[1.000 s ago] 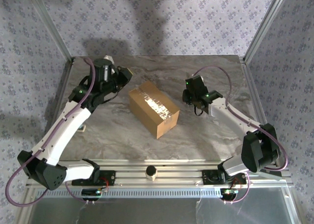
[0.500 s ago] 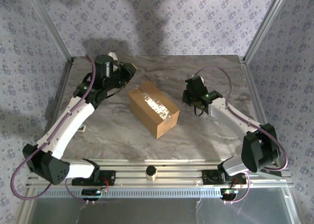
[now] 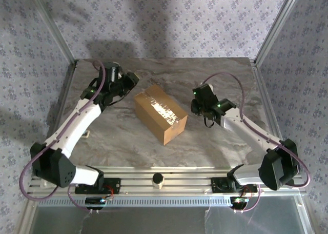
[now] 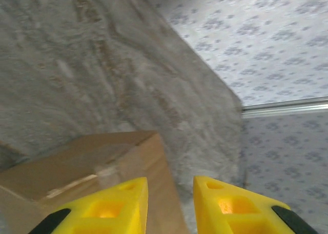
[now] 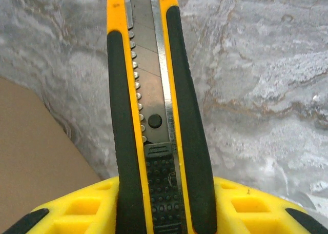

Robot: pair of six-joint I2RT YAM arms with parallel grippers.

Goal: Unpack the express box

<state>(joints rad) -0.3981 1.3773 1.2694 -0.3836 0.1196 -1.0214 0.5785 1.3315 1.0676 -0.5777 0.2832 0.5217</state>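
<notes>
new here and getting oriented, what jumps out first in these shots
The closed brown express box sits slanted in the middle of the marbled table, glossy tape along its top. The right end effector clamps a yellow-and-black utility knife, just right of the box. The left end effector hovers at the box's far-left corner, jaws apart and empty.

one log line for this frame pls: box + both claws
express box: closed, taped | left claw: open, empty, near box corner | right claw: shut on utility knife, off the box
</notes>
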